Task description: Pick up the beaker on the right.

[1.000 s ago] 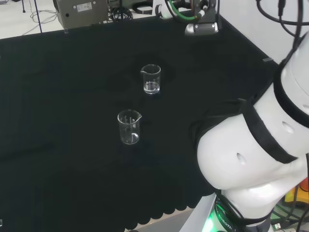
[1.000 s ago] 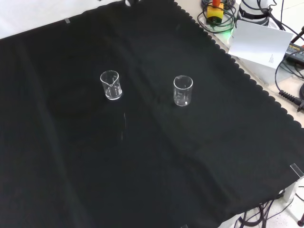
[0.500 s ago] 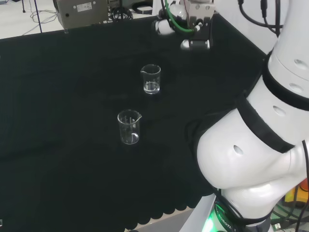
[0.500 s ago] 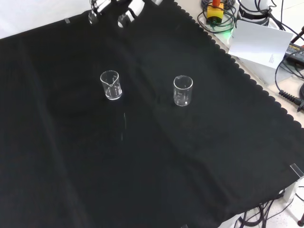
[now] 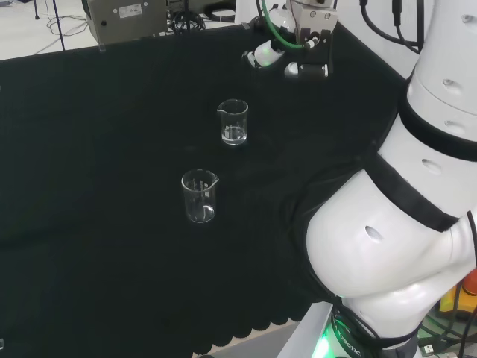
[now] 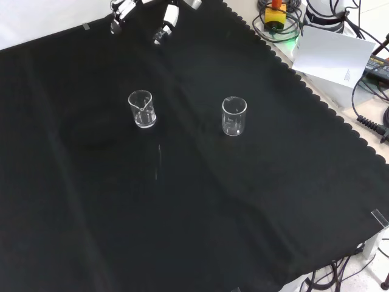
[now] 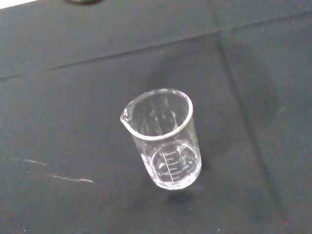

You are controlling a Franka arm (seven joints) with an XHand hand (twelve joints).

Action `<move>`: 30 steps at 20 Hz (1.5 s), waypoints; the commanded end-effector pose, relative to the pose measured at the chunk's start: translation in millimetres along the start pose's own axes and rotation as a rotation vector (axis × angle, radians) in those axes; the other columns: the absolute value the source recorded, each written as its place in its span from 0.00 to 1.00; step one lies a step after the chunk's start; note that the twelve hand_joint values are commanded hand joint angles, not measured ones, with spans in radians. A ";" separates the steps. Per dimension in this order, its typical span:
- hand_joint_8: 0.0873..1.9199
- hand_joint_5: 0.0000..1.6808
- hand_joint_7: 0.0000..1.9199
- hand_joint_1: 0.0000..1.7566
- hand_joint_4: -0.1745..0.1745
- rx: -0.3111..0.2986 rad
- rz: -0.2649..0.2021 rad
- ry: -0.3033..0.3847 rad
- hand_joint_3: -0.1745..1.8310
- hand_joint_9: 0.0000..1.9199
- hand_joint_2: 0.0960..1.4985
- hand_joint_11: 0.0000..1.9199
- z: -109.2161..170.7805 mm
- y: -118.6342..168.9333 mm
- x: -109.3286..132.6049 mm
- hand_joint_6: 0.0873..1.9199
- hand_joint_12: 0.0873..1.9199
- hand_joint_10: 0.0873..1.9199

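A desk draped in black cloth (image 6: 200,201) carries two small clear glass beakers, both upright and well apart. In the front view, the spouted clear glass beaker on the left (image 6: 141,109) is seen below the black and white hand (image 6: 165,18), whose fingers are held straight and apart, touching nothing. The second clear glass beaker (image 6: 234,116) stands to the right, alone on the cloth.

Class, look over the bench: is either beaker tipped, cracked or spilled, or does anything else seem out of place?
Nothing stands out. Both beakers stand upright, apart and look empty on the black cloth, with no visible cracks or spills. The hand hangs above the cloth's far edge in the front view, touching neither.
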State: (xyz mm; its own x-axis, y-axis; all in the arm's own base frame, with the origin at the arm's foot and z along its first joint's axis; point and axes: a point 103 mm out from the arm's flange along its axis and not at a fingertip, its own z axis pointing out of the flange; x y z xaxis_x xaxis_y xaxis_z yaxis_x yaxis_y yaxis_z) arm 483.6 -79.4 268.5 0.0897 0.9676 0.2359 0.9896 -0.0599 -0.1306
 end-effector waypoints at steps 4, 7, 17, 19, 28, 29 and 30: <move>0.33 0.26 0.15 0.47 0.41 0.093 -0.132 0.194 0.42 0.22 0.37 0.04 87.8 48.4 -17.5 0.00 0.73 0.32; 0.33 0.27 0.16 0.47 0.41 0.093 -0.163 0.241 0.43 0.25 0.35 0.06 98.3 54.1 -19.9 0.00 0.73 0.32; 0.33 0.28 0.16 0.44 0.42 0.131 -0.237 0.339 0.41 0.26 0.31 0.09 126.9 69.5 -21.5 0.00 0.72 0.30; 0.32 0.28 0.14 0.44 0.42 0.138 -0.249 0.339 0.40 0.24 0.31 0.08 131.4 71.2 -20.9 0.00 0.72 0.30; 0.31 0.27 0.09 0.47 0.45 0.191 -0.297 0.352 0.39 0.18 0.30 0.02 148.0 79.6 -25.3 0.00 0.74 0.30; 0.31 0.27 0.09 0.47 0.45 0.187 -0.303 0.352 0.39 0.18 0.30 0.02 149.4 79.7 -25.8 0.00 0.74 0.30; 0.31 0.27 0.09 0.47 0.45 0.186 -0.304 0.363 0.39 0.18 0.30 0.02 151.1 80.0 -26.6 0.00 0.74 0.30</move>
State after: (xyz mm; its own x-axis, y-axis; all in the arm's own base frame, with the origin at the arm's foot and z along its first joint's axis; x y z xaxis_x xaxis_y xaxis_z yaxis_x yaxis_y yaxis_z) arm 544.5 -72.7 113.5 -0.1142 0.8031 0.5848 0.9499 0.2607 -0.1726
